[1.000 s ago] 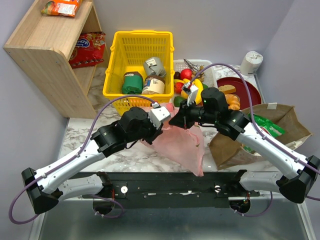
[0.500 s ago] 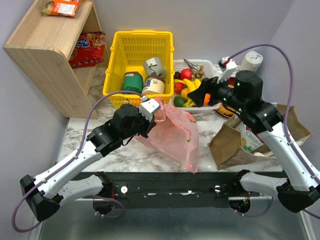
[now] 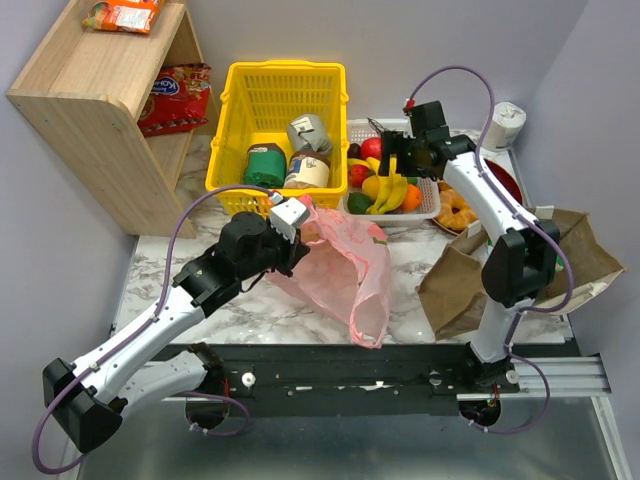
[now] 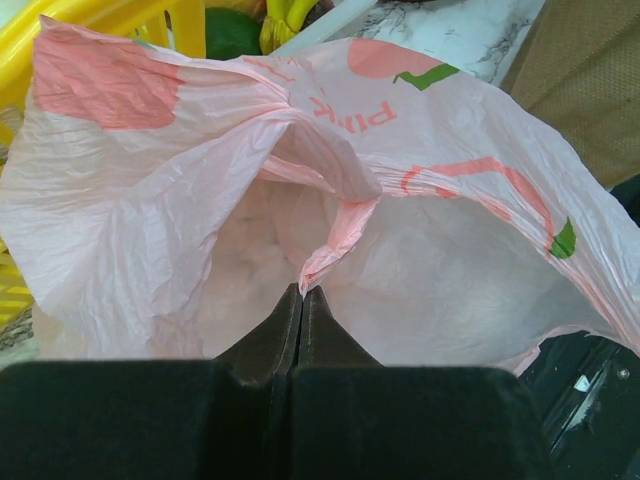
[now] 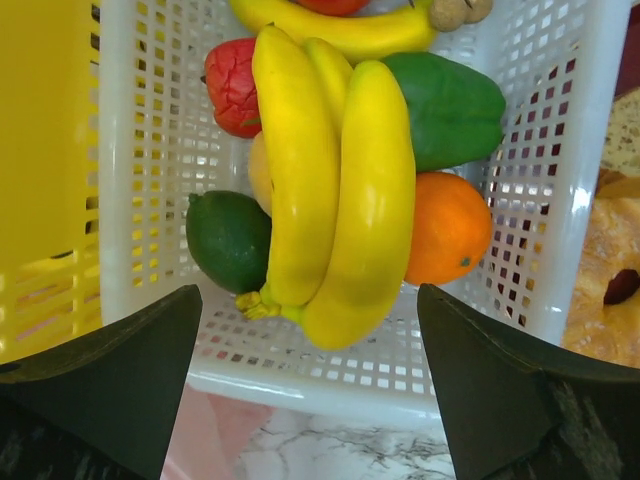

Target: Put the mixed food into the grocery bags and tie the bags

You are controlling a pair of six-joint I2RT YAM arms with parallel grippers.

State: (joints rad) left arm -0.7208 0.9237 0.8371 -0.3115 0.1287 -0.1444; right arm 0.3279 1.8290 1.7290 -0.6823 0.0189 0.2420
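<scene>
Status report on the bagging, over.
Left gripper jaws shut on pink bag. Right gripper jaws open over bananas in white basket. Nothing in the way.

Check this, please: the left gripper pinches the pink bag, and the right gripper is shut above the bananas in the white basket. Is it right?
One detail is wrong. The right gripper is open, not shut: the right wrist view shows its jaws wide apart above the bananas in the white basket. The left gripper does pinch the pink bag.
</scene>
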